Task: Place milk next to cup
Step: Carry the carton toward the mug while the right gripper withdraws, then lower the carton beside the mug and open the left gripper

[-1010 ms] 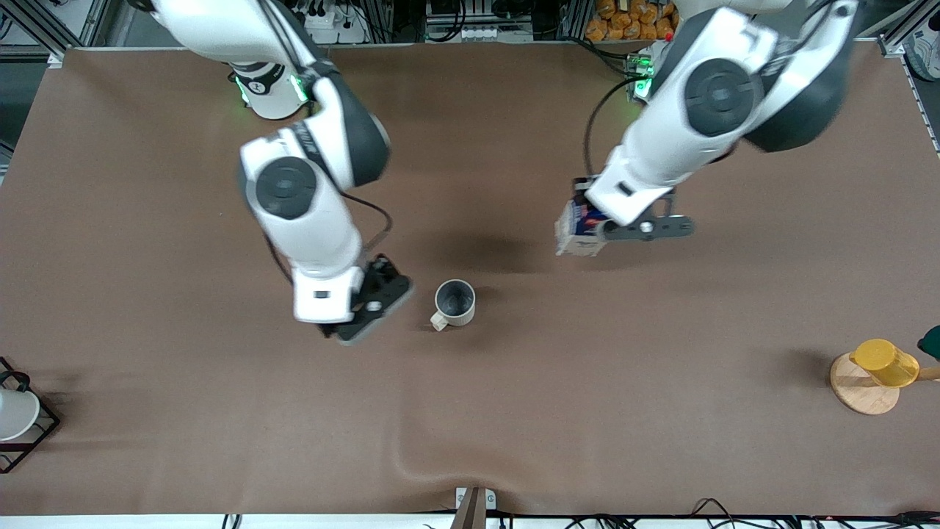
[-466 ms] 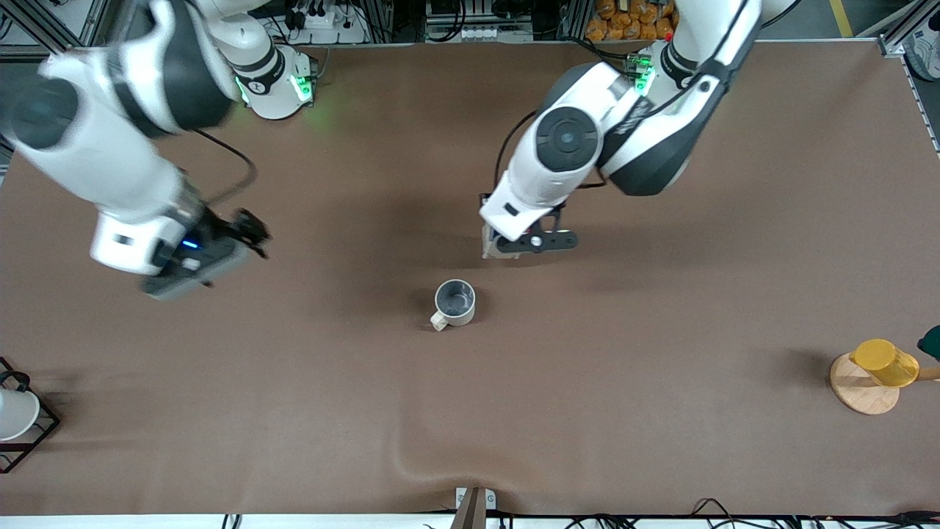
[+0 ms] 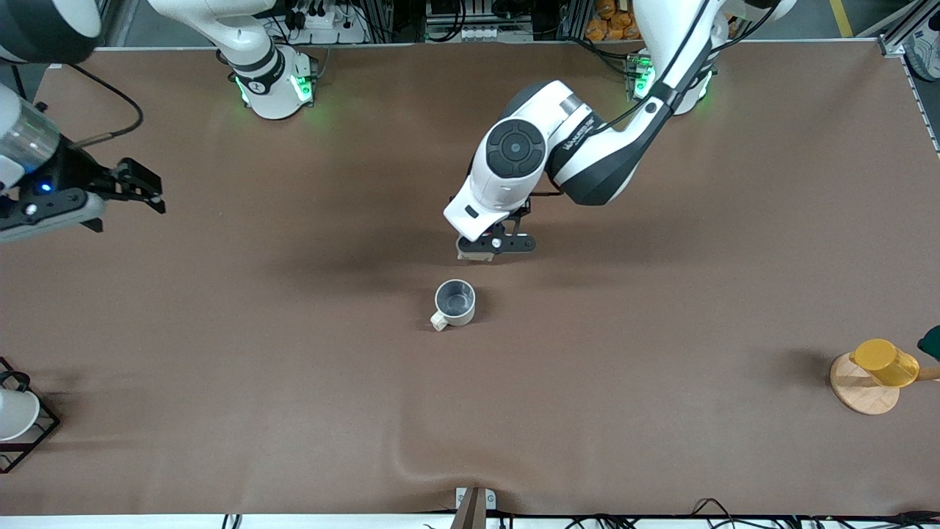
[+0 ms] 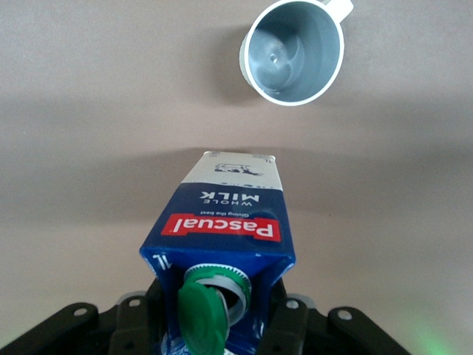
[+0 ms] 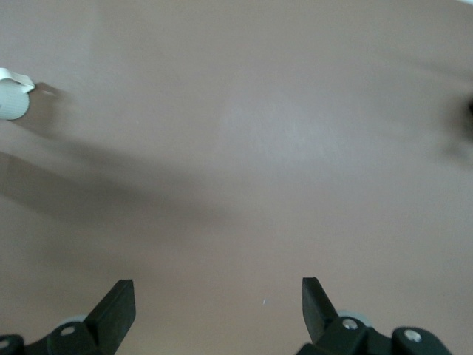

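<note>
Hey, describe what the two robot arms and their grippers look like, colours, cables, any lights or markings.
Both arms have glossy white shells with dark grey joint sections and round dark grey caps. Their white bases glow with green lights. A black cable loops along each arm. The left gripper is a dark grey bar with silver screws under a white wrist block. The right gripper is black, its wrist showing a small blue light.

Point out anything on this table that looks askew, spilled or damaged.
Nothing looks spilled or damaged. The milk is intact, its green cap in place, gripped by the left gripper just farther from the front camera than the upright, empty cup. The right gripper waits open toward its end of the table. The brown table cover has a wrinkle near its front edge.
</note>
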{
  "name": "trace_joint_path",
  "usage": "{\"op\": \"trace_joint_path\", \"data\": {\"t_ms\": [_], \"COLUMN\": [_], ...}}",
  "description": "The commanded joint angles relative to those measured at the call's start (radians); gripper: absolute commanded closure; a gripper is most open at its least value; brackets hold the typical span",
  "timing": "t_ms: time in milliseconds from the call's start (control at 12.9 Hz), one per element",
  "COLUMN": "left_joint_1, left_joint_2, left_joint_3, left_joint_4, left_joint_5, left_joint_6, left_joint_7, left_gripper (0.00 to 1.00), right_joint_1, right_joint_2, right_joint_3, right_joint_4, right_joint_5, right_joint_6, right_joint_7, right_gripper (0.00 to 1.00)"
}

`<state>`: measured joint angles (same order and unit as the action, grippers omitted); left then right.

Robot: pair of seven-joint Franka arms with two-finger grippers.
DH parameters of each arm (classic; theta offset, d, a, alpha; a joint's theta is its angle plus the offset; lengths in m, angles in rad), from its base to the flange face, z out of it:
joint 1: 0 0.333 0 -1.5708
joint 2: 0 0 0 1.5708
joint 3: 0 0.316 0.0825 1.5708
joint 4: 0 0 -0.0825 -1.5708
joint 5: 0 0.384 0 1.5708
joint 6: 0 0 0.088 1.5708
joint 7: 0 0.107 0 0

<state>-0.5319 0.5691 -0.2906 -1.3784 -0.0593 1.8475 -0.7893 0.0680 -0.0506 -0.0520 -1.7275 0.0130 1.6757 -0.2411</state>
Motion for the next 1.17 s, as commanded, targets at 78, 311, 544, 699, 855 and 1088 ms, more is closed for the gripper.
{"op": "trace_joint_path", "data": {"t_ms": [78,311,544,699,855,1088], "left_joint_1": [-0.1,-0.115,-0.115,-0.117,-0.119,-0.117], "left_joint_2": [0.051,0.084,0.1,0.113,0.114,0.101], "left_joint_3": [0.093,0.105,0.105,0.105,0.105,0.106], "left_joint_4": [0.053,0.068,0.07,0.07,0.068,0.07], "left_joint_5": [0.022,0.022,0.022,0.022,0.022,0.026], "left_joint_6": [0.03,0.064,0.094,0.108,0.118,0.119], "left_joint_7": [-0.01,-0.01,-0.01,-0.013,-0.011,-0.008], "left_gripper": [0.47,0.47,0.45,0.41,0.08,0.0], "right_joint_1": [-0.047,-0.076,-0.077,-0.123,-0.191,-0.172], "right_joint_2": [-0.023,-0.015,-0.003,-0.003,-0.006,-0.009], "right_joint_3": [0.03,0.041,0.037,0.058,0.124,0.118], "right_joint_4": [0.009,0.077,0.114,0.114,0.114,0.114], "right_joint_5": [-0.007,-0.007,-0.007,-0.004,-0.004,-0.004], "right_joint_6": [-0.076,-0.128,-0.2,-0.218,-0.228,-0.229], "right_joint_7": [0.156,0.235,0.333,0.345,0.345,0.345], "right_gripper": [0.0,0.0,0.0,0.0,0.0,0.0]}}
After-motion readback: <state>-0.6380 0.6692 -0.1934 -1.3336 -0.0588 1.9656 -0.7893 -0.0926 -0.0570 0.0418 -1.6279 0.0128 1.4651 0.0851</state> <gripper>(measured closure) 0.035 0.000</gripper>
